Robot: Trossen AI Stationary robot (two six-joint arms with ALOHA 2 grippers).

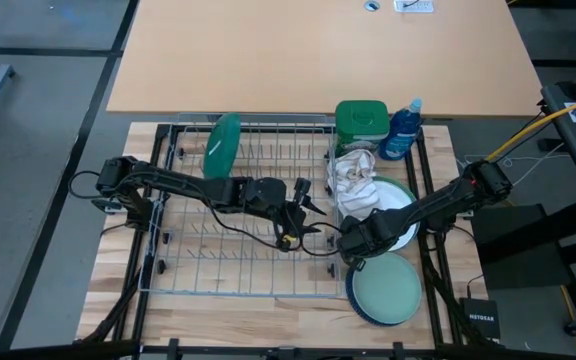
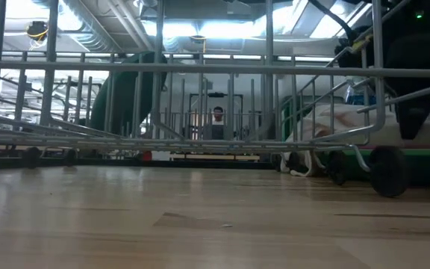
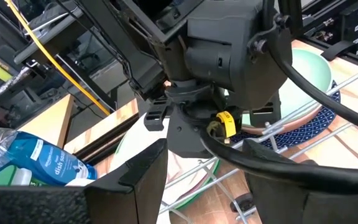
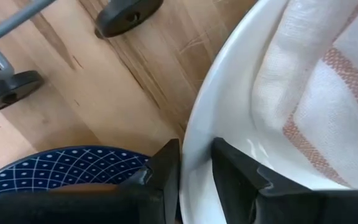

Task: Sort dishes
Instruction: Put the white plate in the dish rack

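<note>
A white plate (image 1: 400, 212) lies at the table's right on a light green plate, with a beige-and-white cloth (image 1: 353, 180) heaped on it. My right gripper (image 1: 351, 245) points down at its near-left rim, closing on it. Nearer the front edge, a pale teal plate (image 1: 386, 290) tops a small stack with a navy patterned plate (image 4: 61, 168) at the bottom. A dark green plate (image 1: 223, 145) stands on edge in the wire rack (image 1: 248, 210). My left gripper (image 1: 308, 210) hangs open over the rack, holding nothing. My right gripper has the white plate's rim (image 4: 194, 143) between its two fingers, one finger (image 4: 166, 168) outside the rim and the other (image 4: 238, 177) inside on the plate's face. The fingers come from above, pointing down. Whether the rim is lifted, I cannot tell.
A green tub (image 1: 360, 125) and a blue dish-soap bottle (image 1: 403, 130) stand behind the plates at the far right. The rack's feet (image 4: 129, 15) stand close to the white plate. My left gripper's fingers (image 3: 148, 180) face the right arm at short range.
</note>
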